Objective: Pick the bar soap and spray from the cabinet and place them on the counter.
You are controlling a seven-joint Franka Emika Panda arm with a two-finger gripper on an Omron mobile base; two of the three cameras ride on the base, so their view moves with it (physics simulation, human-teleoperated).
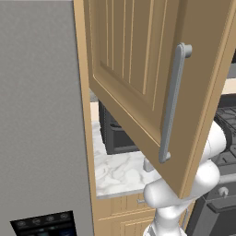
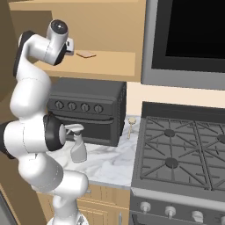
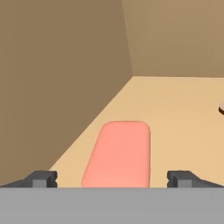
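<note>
While the gripper stands spread wide and empty inside the cabinet, the pink bar soap lies flat on its shelf between the fingertips; the spray stands on the counter.

No readable text, labels, brands or numbers showing anywhere; small marks on dark appliance panel staying illegible.

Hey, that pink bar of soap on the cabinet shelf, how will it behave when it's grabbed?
The soap looks like a flat, rounded slab, so probably stiff and unlikely to roll. Its smooth surface may slip between the fingers, which stand wide on either side.
</note>
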